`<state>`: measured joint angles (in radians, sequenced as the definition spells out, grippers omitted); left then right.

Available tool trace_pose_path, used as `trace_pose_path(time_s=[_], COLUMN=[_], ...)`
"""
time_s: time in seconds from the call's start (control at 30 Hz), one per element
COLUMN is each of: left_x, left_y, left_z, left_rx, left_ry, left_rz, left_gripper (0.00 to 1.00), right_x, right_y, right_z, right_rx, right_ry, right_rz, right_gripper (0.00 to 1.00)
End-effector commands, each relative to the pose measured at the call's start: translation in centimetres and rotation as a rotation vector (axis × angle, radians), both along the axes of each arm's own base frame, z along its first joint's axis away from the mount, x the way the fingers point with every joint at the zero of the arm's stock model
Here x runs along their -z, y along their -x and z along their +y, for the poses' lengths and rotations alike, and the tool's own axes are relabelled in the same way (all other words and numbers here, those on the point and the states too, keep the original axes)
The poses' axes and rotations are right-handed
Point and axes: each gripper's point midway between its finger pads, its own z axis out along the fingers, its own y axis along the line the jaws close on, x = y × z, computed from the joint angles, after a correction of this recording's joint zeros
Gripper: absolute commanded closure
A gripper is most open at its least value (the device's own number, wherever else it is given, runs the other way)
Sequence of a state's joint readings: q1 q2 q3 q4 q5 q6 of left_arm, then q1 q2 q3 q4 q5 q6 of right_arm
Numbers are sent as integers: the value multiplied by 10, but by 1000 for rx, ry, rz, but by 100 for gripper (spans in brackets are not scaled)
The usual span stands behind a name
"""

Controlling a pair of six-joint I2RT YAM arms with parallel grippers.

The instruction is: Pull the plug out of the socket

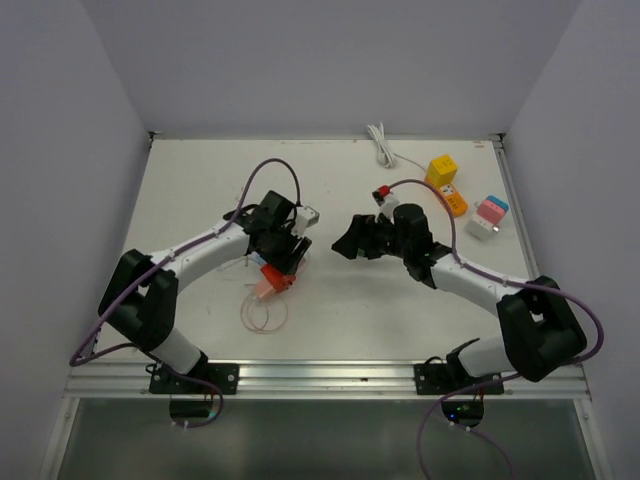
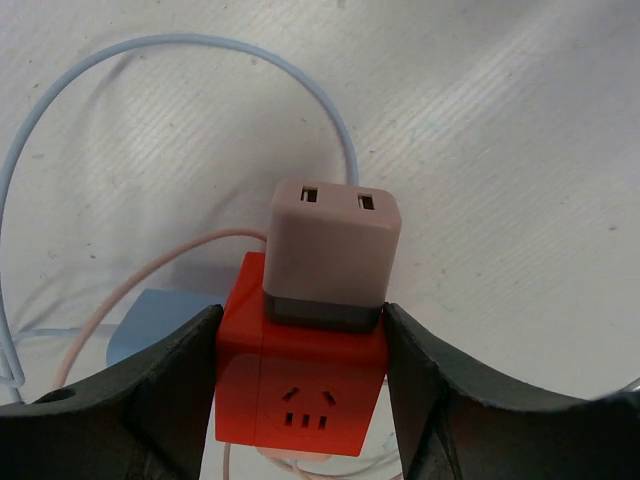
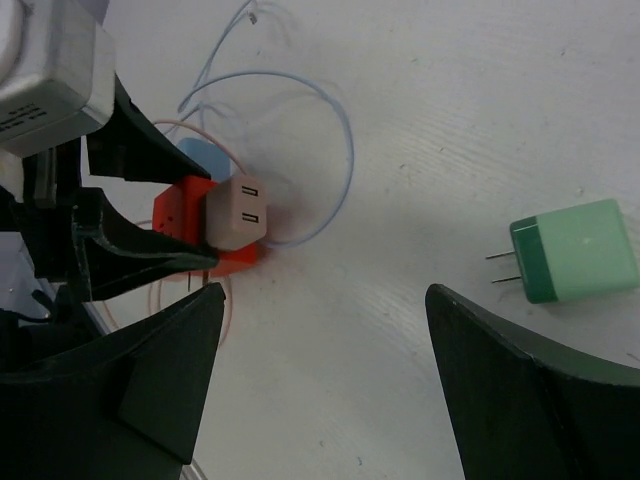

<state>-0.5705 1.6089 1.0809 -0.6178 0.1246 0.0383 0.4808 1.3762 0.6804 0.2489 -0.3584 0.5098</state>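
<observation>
Left gripper (image 2: 305, 322) is clamping the red socket (image 2: 300, 390) by its sides. The beige plug (image 2: 333, 255) is projecting from the socket, its free end pointing towards the right gripper (image 3: 325, 335), which is hovering nearby, wide and empty.

Left arm (image 1: 195, 248), white links and black joints, reaches in with its elbow bent. The black two-finger left tool (image 2: 302, 340) is tipped down, fingers (image 2: 170, 385) pressed against both sides of the red plastic socket cube (image 2: 300, 395). Right arm (image 1: 470, 275) stretches inward, and the right tool (image 3: 325, 300) faces its partner with jaws spread wide.
</observation>
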Motion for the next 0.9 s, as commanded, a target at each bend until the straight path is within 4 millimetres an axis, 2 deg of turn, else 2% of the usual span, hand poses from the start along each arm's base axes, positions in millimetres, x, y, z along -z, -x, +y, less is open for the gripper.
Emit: trace_pose_path(time_s=[0.0,0.13,0.23,0.53,0.8,0.87], left_x=[-39,-56,-60,-68,-72,-73], left_y=[-2,6,9,13,11,10], left_z=[-26,-35,-38,-46,-50,-50], left_rx=[-6,6,2,26,23,16], left_ry=[152,223,250,290,315,320], left_rz=[-96,-157,-181,-232,-261,-264], left_gripper=[92,93,93,93,92,92], right_x=[-18,-21,-30,-38,-15,-13], right_y=[-1,4,9,19,33,36], right_z=[25,53,69,98,113,113], right_rx=[0,-16,-38,-100,-143,-147], right_ry=[-109,-211,-250,-302,-242,-237], right_rz=[28,132,148,192,263,270], right_gripper=[15,15,16,21,25,30])
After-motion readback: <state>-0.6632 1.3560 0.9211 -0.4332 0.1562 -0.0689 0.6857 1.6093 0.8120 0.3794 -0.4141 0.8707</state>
